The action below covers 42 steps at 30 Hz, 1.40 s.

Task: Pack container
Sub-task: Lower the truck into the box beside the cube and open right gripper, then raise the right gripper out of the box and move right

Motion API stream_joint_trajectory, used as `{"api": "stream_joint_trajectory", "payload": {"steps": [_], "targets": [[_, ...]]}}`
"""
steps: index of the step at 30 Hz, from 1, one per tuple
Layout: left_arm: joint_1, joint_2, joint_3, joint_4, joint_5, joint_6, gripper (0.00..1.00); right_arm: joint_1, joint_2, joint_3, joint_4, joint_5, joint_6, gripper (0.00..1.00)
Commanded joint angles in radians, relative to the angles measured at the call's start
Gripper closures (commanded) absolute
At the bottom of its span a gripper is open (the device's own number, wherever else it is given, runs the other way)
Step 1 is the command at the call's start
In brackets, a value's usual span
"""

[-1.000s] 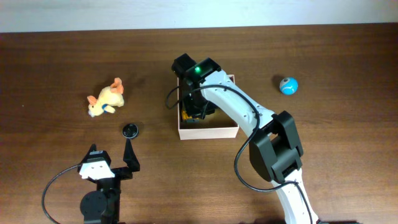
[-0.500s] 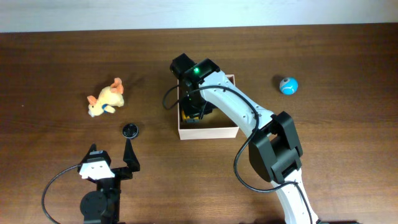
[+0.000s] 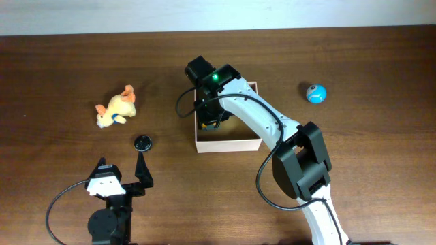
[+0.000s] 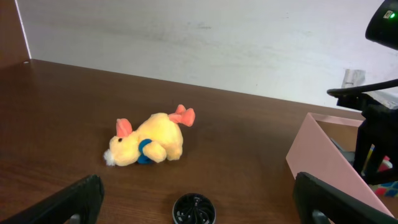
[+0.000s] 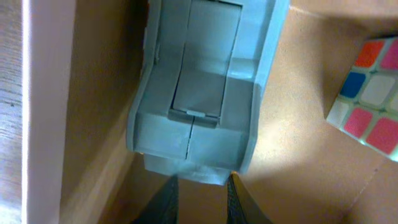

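Right pincer (image 5: 201, 190) hangs inside the container (image 3: 228, 144) in the middle of the bench (image 3: 68, 54), fingers (image 5: 165, 202) slightly parted, gripping nothing (a grey object (image 5: 199, 93) lies just beyond the tips). Left pincer (image 4: 202, 196) gapes wide, empty.

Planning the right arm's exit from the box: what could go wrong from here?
1. The grey plastic block lies just off the tips of the right gripper, beside a wall of the white cardboard box; a crooked lift could snag it.
2. The gripper sits inside the walls, so a sideways exit might drag the box.
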State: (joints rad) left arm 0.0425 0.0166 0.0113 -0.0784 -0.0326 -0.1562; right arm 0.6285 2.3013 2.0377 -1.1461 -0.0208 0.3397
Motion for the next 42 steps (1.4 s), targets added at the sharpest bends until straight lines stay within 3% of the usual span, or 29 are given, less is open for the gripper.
{"api": "stream_joint_trajectory", "payload": {"steps": [1,28,42], "targets": [[0.006,0.001,-0.002,-0.005,0.011,0.016,0.01,0.007,-0.030,-0.019,0.009,-0.002,0.005,0.79],[0.006,0.001,-0.002,-0.005,0.011,0.016,0.01,0.007,-0.021,-0.019,0.063,-0.002,0.005,0.79],[0.006,0.001,-0.002,-0.005,0.011,0.016,0.01,0.006,-0.041,0.074,0.035,0.007,-0.014,0.79]]}}
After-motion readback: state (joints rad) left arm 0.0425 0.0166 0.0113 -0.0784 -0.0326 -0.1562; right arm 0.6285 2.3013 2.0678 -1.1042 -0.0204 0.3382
